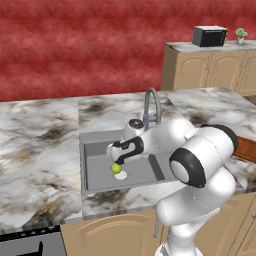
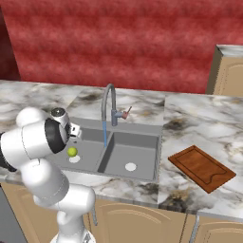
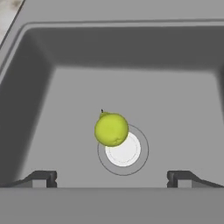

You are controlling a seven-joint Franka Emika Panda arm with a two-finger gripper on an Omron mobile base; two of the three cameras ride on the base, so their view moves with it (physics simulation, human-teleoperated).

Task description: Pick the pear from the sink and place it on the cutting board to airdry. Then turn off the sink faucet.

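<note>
Resting in the left basin of the sink, the pear overlaps the upper-left edge of the white drain. In the hand view its small dark stem tip sits at about 11 o'clock on the fruit, so the long axis runs roughly 11 to 5; the body looks nearly round, so the axis is only faintly marked. In the right base view the pear lies just above the left drain, at 12 o'clock from it.

Left basin: pear and drain, plus a thin blue stream of water falling from the spout near the divider. Right basin: its white drain.

Sink faucet: tall grey gooseneck behind the divider, spout arching toward the left basin, small side handle tilted up to the right.

Pincer: both finger tips show at the bottom of the hand view, set wide apart, holding nothing, with the pear between and beyond them, untouched. In the left base view the hand hangs over the left basin just above the pear.

Cutting board: reddish-brown, flat on the marble surface, at 3 o'clock from the sink and apart from it, turned diagonally, bare.
</note>
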